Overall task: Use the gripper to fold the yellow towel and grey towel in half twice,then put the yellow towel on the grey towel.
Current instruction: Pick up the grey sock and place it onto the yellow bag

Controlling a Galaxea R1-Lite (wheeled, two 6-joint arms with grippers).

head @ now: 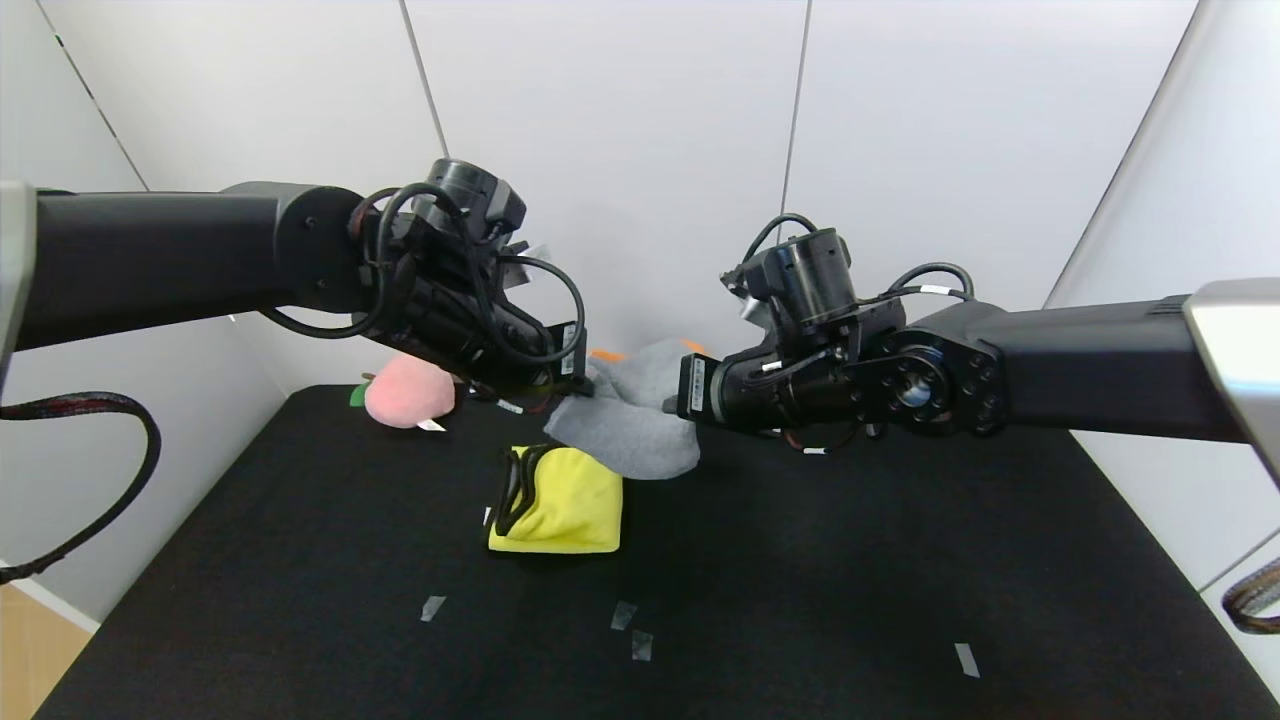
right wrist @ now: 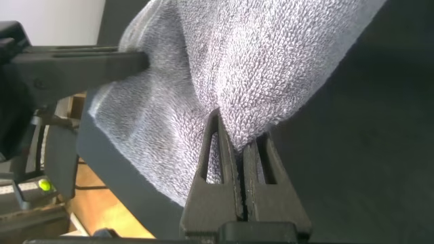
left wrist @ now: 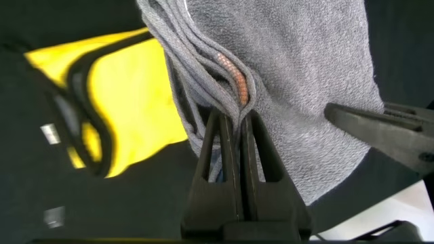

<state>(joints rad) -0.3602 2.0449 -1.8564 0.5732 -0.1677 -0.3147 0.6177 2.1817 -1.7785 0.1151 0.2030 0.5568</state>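
Setting: robot test cell in a lab

Enclosure: plain white wall panels (head: 620, 130) with thin dark seams close the scene from 9 through 12 to 3 o'clock. No windows, shelving or household fittings visible.

Work surface: matte black cloth-covered tabletop (head: 850, 580). Small pale tape marks (head: 623, 615) are stuck along its near edge toward 6 o'clock, like position markers.

Hardware: two black robot arms with exposed cabling enter from 9 and 3 o'clock. A loose sleeved cable (head: 100, 470) hangs at 8 o'clock.

Props: a pink plush peach (head: 408, 392) at 11 o'clock, beside towels. Light wood floor (head: 30, 650) shows past the tabletop's corner at 7 o'clock.
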